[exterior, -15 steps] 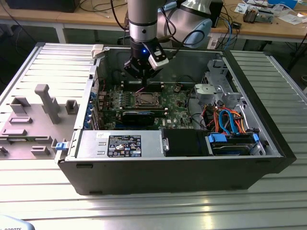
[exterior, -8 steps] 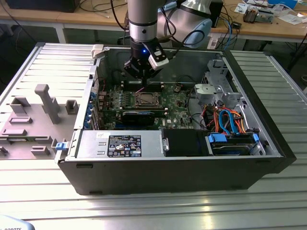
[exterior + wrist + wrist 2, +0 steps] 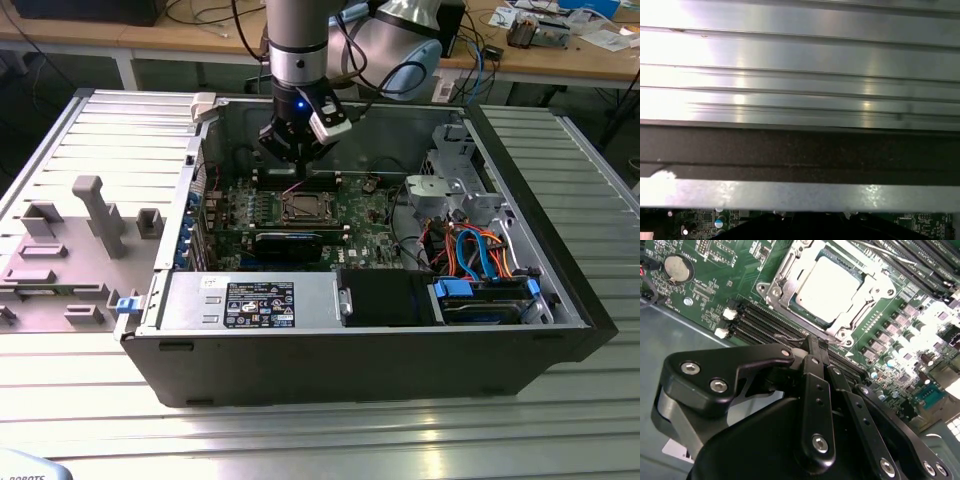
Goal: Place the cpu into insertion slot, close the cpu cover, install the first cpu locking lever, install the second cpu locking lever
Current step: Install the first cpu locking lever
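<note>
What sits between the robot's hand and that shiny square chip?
In the second wrist view, black memory slots and the metal cover edge lie between the hand and the chip.

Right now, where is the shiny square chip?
The cpu sits in the insertion slot on the green board, framed by the cpu cover; in the second wrist view the gripper hovers just beside it.

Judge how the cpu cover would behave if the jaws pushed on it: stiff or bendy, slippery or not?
The cpu cover looks like thin stamped metal around a wide window, so it would probably flex if pushed at one corner. Its shiny surface suggests the gripper, hovering beside the socket, could skid on it. It lies flat over the cpu, so it likely won't tip.
</note>
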You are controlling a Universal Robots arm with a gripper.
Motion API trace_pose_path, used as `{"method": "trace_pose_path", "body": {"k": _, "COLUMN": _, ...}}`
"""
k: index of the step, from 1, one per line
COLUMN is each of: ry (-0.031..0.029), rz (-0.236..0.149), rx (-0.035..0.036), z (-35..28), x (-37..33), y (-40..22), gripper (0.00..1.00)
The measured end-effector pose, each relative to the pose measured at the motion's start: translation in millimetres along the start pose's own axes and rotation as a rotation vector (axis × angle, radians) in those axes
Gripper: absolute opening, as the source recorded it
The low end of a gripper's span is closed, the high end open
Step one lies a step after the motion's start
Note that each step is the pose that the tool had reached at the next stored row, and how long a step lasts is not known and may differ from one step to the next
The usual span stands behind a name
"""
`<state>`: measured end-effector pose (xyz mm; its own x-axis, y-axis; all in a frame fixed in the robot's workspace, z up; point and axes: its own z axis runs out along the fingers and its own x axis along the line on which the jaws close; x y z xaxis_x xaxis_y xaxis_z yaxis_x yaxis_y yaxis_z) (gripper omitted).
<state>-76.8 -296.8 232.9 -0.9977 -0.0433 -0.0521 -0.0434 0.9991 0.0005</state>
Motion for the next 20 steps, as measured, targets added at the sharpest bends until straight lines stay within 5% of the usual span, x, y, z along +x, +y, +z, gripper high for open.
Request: {"method": "trace_pose_path", "body": {"k": 20, "ry": 0.0001, "rz": 0.0, "rx": 0.0, "z": 10.0, "x": -14.3, "y": 2.1, "gripper": 0.11}}
